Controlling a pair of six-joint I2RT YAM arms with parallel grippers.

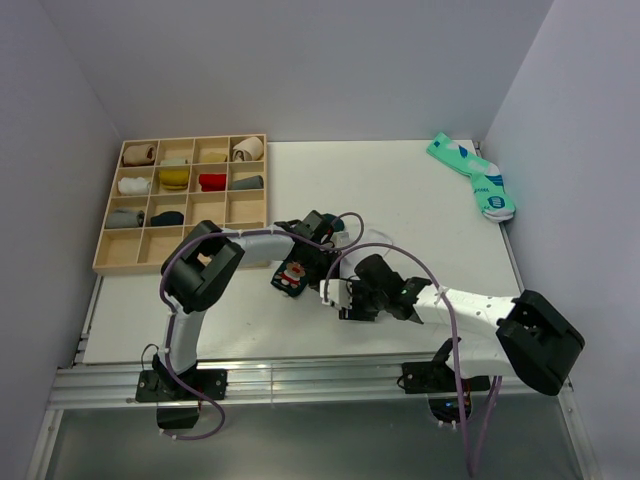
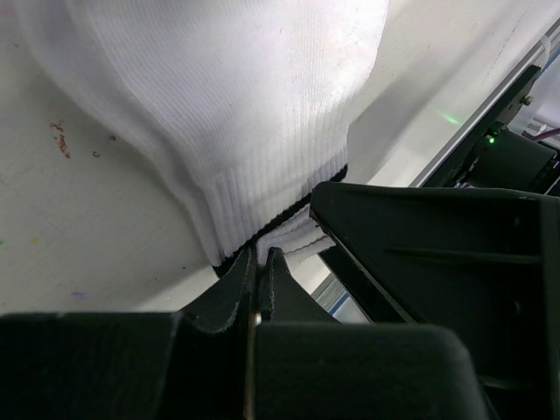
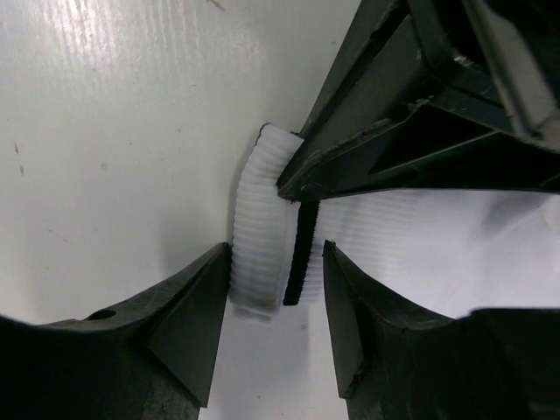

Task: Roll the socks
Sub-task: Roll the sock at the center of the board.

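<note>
1. Left tool (image 2: 260, 260): fingers together, clamped on the cuff of the white sock (image 2: 254, 114).
2. Right tool (image 3: 276, 262): fingers apart, with the same cuff's black-striped edge between them.
3. Task socks, count two: white sock and green sock (image 1: 291, 273), mid-tabletop (image 1: 400, 200), between the arms.
4. Mint socks (image 1: 475, 178), count two: far right corner.
5. Tray (image 1: 110, 262), count one: far left.

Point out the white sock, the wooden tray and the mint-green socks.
white sock (image 2: 245, 105), left wrist view, ribbed body.
wooden tray (image 1: 122, 244), top external view, empty front-left compartment.
mint-green socks (image 1: 472, 175), top external view, middle of the pair.
</note>
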